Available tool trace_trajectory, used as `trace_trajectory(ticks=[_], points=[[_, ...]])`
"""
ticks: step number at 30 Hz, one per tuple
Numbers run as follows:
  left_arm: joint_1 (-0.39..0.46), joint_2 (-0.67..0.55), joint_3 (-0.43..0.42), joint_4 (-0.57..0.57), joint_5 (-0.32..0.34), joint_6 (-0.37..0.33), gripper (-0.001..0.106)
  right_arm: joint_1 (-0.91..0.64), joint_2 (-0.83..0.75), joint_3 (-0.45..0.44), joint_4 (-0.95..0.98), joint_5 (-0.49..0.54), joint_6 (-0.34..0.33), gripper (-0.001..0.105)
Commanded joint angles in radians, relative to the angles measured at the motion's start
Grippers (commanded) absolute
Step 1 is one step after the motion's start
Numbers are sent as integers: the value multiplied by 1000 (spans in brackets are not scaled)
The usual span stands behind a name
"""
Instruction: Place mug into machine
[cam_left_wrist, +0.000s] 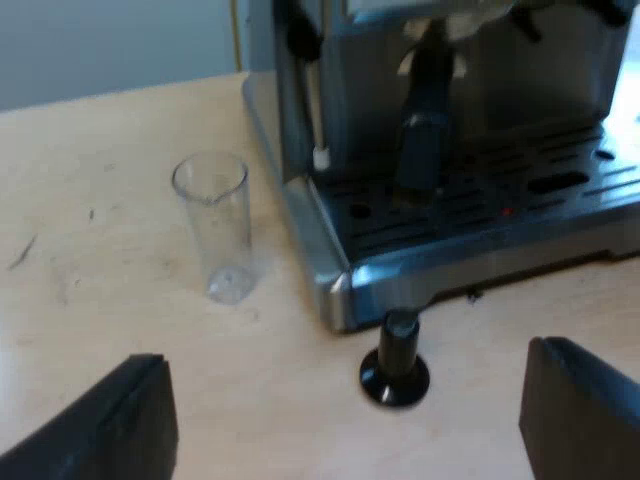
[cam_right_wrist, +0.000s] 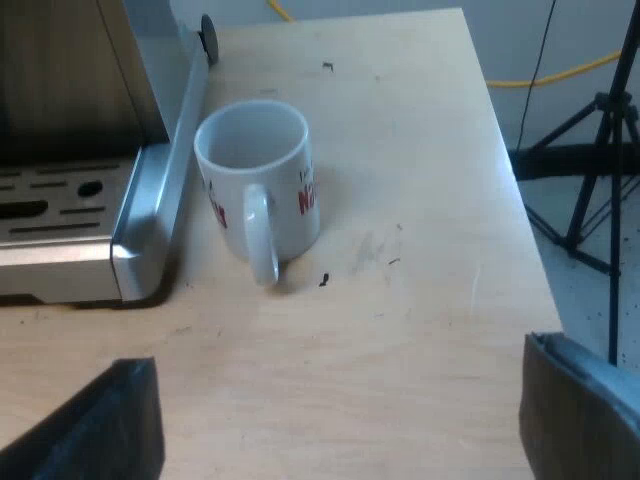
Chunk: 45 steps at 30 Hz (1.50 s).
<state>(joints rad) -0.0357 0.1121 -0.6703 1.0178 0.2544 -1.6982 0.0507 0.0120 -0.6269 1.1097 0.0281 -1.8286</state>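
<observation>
A white mug (cam_right_wrist: 262, 185) with red lettering stands upright on the wooden table, close beside the espresso machine's drip tray corner (cam_right_wrist: 135, 255), its handle turned toward the camera. My right gripper (cam_right_wrist: 340, 430) hovers open some way short of the mug, nothing between its fingers. In the left wrist view the espresso machine (cam_left_wrist: 450, 170) shows its slotted drip tray and the metal holder's dark handle (cam_left_wrist: 425, 130) locked in the front. My left gripper (cam_left_wrist: 345, 420) is open, near a tamper with a black knob (cam_left_wrist: 396, 358).
A clear measuring glass (cam_left_wrist: 216, 225) stands on the table beside the machine's corner. The tamper sits just off the drip tray's edge. Past the table's edge by the mug stand a tripod (cam_right_wrist: 595, 150) and a yellow cable (cam_right_wrist: 560, 70) on the floor.
</observation>
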Motion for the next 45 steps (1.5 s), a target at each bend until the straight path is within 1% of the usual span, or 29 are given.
trace_trajectory(ticks=[1, 4, 9, 10, 14, 19, 21, 22, 27, 28, 30, 31, 33, 35, 36, 38, 42, 45], points=[[-4, 31, -41, -40, 32, -10, 71, 0, 30, -39, 11, -6, -17, 74], [-18, 68, -87, -61, 47, -10, 71, 0, 76, -93, 23, -9, -20, 72], [-96, 158, -174, -59, 55, -10, 71, 0, 160, -183, 44, -11, -32, 71], [-104, 167, -180, -59, 59, -10, 71, 0, 179, -199, 49, -21, -32, 71], [-151, 262, -249, -61, 94, -2, 71, 0, 253, -272, 85, -56, -32, 71], [-238, 347, -282, -112, 101, -3, 71, 0, 330, -336, 91, -76, -32, 71], [-292, 397, -292, -124, 101, -3, 71, 0, 362, -358, 91, -86, -32, 71], [-301, 409, -294, -127, 101, -3, 71, 0, 368, -364, 91, -87, -32, 71], [-409, 507, -294, -172, 101, -3, 71, 0, 417, -386, 91, -87, -38, 71], [-422, 519, -294, -179, 101, -3, 71, 0, 420, -386, 91, -87, -38, 71], [-474, 559, -294, -198, 101, -3, 71, 0, 431, -386, 88, -87, -38, 71], [-483, 571, -294, -202, 101, -3, 71, 0, 434, -386, 86, -87, -38, 71], [-534, 608, -294, -224, 95, -8, 71, 0, 439, -386, 81, -97, -39, 71], [-578, 635, -294, -244, 68, -11, 71, 6, 438, -386, 77, -99, -40, 71], [-606, 655, -294, -266, 29, -11, 71, 15, 438, -386, 76, -94, -40, 71], [-639, 687, -294, -303, -7, -11, 71, 28, 438, -386, 85, -92, -40, 71], [-695, 768, -294, -379, -12, -11, 71, 34, 438, -386, 96, -64, -34, 71], [-718, 829, -294, -412, -26, -11, 71, 34, 438, -386, 104, -45, -30, 71]])
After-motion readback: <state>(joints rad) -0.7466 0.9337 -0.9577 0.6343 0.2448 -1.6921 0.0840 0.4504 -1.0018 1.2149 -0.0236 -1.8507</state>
